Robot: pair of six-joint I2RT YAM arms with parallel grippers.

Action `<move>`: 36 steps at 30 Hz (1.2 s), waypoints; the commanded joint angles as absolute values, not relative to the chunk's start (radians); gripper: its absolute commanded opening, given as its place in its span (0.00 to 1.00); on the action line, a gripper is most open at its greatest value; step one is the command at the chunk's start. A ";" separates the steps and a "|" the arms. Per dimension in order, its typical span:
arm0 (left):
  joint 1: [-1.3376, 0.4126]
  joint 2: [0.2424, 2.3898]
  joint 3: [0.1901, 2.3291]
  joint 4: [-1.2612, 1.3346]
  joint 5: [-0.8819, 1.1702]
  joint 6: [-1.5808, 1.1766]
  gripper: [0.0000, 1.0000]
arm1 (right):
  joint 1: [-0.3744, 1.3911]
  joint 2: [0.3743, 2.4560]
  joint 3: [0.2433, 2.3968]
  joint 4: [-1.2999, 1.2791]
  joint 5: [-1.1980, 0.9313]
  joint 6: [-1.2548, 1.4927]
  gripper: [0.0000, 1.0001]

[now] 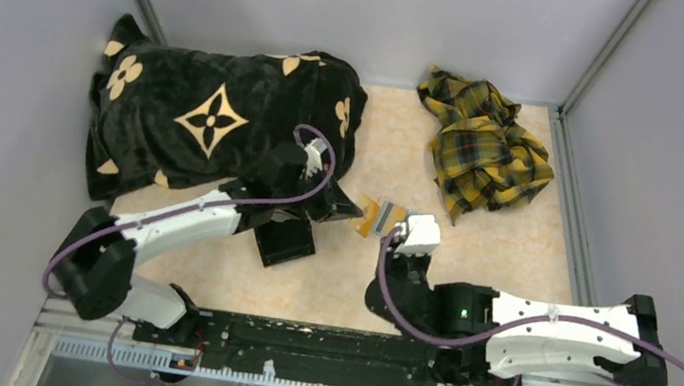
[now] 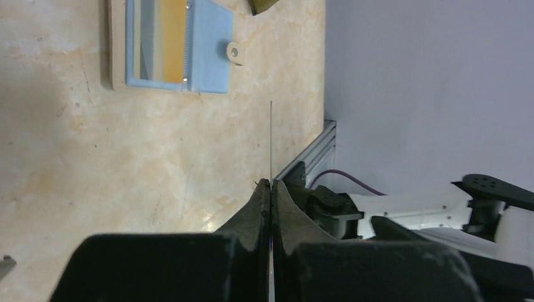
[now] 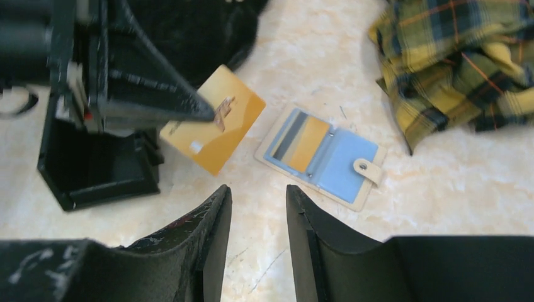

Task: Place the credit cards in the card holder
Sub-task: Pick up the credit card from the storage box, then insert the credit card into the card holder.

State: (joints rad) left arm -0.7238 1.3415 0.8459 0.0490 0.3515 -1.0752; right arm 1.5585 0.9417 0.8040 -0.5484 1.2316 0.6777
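My left gripper (image 2: 271,184) is shut on a gold credit card (image 3: 214,135), which shows edge-on as a thin line (image 2: 271,138) in the left wrist view. The card hangs tilted above the table, just left of the card holder (image 3: 321,157). The holder lies open and flat, tan outside with blue pockets, cards tucked in them, and its snap tab pointing right. It also shows in the left wrist view (image 2: 176,44) and from above (image 1: 394,212). My right gripper (image 3: 258,195) stands open near the holder with nothing between its fingers.
A black rectangular tray (image 3: 94,163) (image 1: 286,241) sits left of the card, under the left arm. A black cushion with beige flowers (image 1: 217,120) lies at the back left. A yellow plaid cloth (image 1: 481,147) is bunched at the back right. Grey walls enclose the table.
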 commanded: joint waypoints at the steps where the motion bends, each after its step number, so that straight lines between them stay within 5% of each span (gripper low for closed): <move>1: -0.751 1.465 0.872 0.218 0.332 -0.948 0.00 | 1.403 0.878 0.827 -0.681 1.127 0.913 0.38; 8: -0.782 1.649 0.907 0.421 0.310 -0.871 0.00 | 1.055 0.796 0.738 -0.467 0.809 0.716 0.41; 13: -0.791 1.743 0.906 0.565 0.305 -0.871 0.00 | 0.985 0.892 0.742 -0.352 0.813 0.585 0.54; 16: -0.791 1.791 0.936 0.590 0.294 -0.862 0.00 | 0.985 0.953 0.764 -0.363 0.910 0.622 0.72; 21: -0.791 1.865 0.999 0.600 0.298 -0.836 0.00 | 0.935 0.971 0.740 -0.321 0.931 0.597 0.43; 25: -0.785 1.903 1.027 0.598 0.299 -0.813 0.00 | 0.821 0.976 0.711 -0.298 0.784 0.637 0.02; 36: -0.735 1.994 1.026 0.672 0.395 -0.797 0.00 | 0.719 1.174 0.696 -0.230 0.587 0.714 0.00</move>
State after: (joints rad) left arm -0.7513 1.9694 1.0042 0.6075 0.3416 -0.8288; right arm 0.7311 1.1244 0.6933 -0.2989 0.6544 0.6781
